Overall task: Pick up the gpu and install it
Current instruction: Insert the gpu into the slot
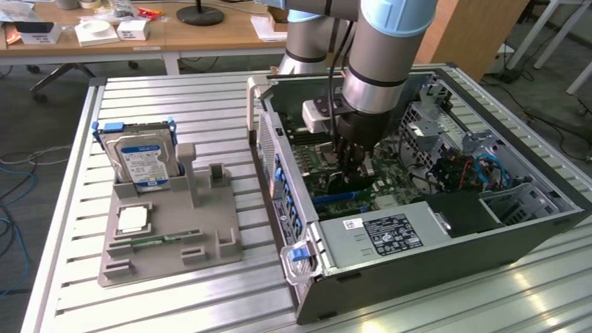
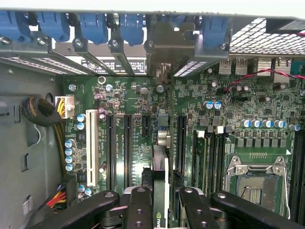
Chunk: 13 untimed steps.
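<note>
The gpu [image 2: 159, 167] appears edge-on as a thin dark card standing upright on the green motherboard [image 2: 238, 119], between the black expansion slots [image 2: 127, 148]. Its metal end bracket [image 2: 166, 45] lies against the case's rear wall below the blue clips. My gripper [image 2: 159, 212] is shut on the card's upper edge, one black finger [image 2: 140, 202] on each side. In the exterior view the gripper [image 1: 356, 163] reaches straight down into the open computer case [image 1: 518, 229], with the gpu [image 1: 344, 184] just below it, low over the board.
A silver hard drive [image 1: 138, 163] with a blue label stands in a grey holder [image 1: 171, 236] on the exterior view's left, with a green memory stick [image 1: 157, 241] lying on it. Inside the case are the power supply [image 1: 389, 232], a CPU socket [image 2: 255, 176] and cable bundles [image 2: 43, 114].
</note>
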### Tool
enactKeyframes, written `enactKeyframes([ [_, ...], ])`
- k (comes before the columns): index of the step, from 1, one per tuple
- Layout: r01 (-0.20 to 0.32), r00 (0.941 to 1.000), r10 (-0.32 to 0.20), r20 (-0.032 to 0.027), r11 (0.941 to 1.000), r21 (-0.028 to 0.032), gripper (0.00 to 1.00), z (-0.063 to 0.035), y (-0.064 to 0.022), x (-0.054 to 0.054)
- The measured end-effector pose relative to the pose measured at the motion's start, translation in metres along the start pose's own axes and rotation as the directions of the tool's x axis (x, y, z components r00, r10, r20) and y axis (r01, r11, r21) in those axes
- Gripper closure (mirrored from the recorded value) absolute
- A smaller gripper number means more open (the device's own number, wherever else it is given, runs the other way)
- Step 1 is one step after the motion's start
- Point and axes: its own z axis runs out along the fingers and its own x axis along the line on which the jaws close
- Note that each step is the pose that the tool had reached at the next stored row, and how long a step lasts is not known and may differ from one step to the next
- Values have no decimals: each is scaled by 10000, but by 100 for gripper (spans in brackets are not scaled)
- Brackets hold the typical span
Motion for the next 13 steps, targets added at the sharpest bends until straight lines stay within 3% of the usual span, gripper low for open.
enactKeyframes([
  [13, 1, 10000, -1, -13, 10000, -1, 74, 14, 6, 1],
])
